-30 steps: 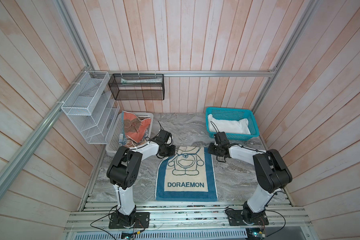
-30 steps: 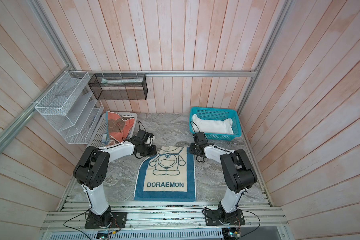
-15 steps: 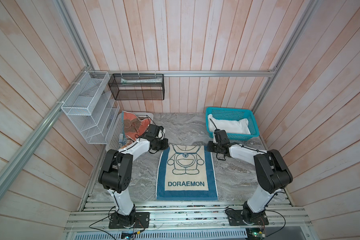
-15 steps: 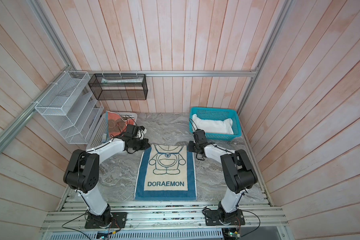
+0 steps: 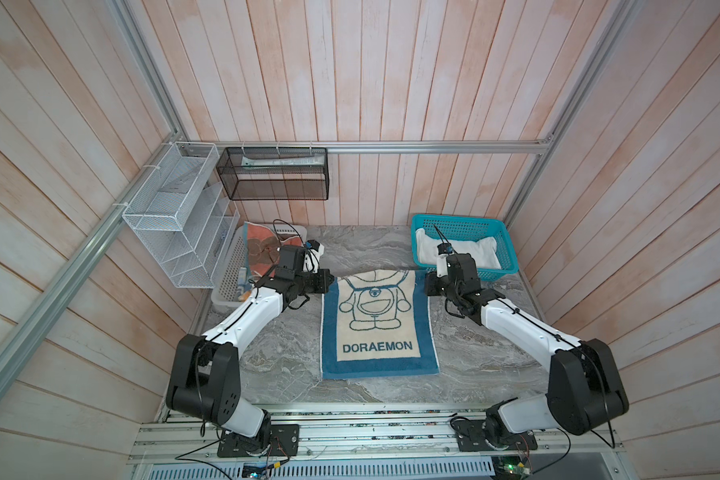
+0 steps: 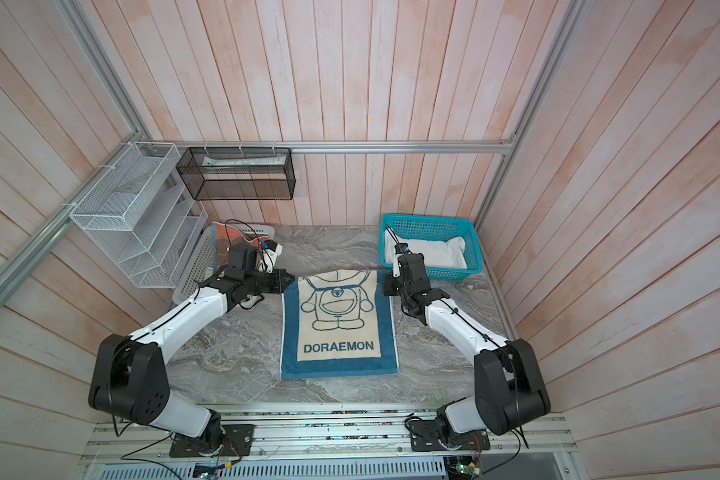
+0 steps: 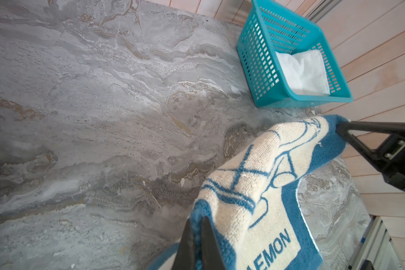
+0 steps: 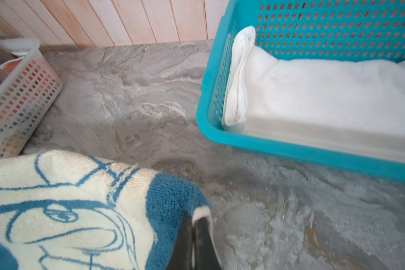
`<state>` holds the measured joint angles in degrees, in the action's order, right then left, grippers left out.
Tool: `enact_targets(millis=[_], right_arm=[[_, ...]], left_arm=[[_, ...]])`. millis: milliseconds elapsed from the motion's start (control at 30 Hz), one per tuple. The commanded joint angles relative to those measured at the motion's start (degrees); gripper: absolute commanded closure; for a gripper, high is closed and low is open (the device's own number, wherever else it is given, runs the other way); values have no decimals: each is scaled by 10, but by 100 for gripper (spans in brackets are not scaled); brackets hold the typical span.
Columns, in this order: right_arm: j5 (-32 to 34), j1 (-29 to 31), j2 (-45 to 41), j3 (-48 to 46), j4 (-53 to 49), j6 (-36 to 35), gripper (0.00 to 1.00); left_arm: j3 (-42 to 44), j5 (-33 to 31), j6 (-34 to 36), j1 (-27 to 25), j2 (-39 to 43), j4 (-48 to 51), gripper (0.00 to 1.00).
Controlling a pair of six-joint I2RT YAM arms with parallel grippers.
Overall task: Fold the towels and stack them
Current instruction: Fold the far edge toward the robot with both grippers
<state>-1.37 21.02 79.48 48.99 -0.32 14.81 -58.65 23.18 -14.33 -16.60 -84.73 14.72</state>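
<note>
A grey stone counter (image 5: 275, 357) is closed in by pink wooden walls (image 5: 350, 83). The Doraemon towel (image 5: 377, 328) is laid in the middle of it. Its two far corners are lifted and clamped tight, one in the left gripper (image 7: 197, 222), one in the right gripper (image 8: 193, 221). At the back, a white towel (image 5: 474, 249) is kept in the teal basket (image 5: 458, 217), a coral towel (image 5: 262, 249) in the white basket (image 5: 227, 278).
</note>
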Motion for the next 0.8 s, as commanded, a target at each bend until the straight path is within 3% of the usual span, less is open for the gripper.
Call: enact_targets(millis=[0, 67, 167, 233, 300, 467, 600, 767], right_arm=[[-51, 2, -59, -80, 6, 34, 100], [-67, 2, -101, -140, 12, 85, 100], [-87, 3, -168, -224, -1, 172, 78], [-104, 4, -225, -257, -36, 216, 64], [-95, 6, -283, -267, -87, 251, 57], [-47, 4, -380, -267, -176, 285, 50], [-36, 3, -352, -253, -193, 277, 47], [-80, 2, -218, -212, -192, 229, 47]], left_arm=[[89, -23, -21, -30, 70, -45, 100], [153, -35, -56, -45, 113, -65, 100], [241, -52, -115, -60, 175, -76, 98], [288, -77, -152, -63, 228, -64, 71], [315, -102, -174, -64, 281, -42, 60], [332, -130, -214, -60, 358, 9, 54], [315, -104, -236, -57, 321, 45, 54], [316, -50, -252, -57, 259, 45, 54]])
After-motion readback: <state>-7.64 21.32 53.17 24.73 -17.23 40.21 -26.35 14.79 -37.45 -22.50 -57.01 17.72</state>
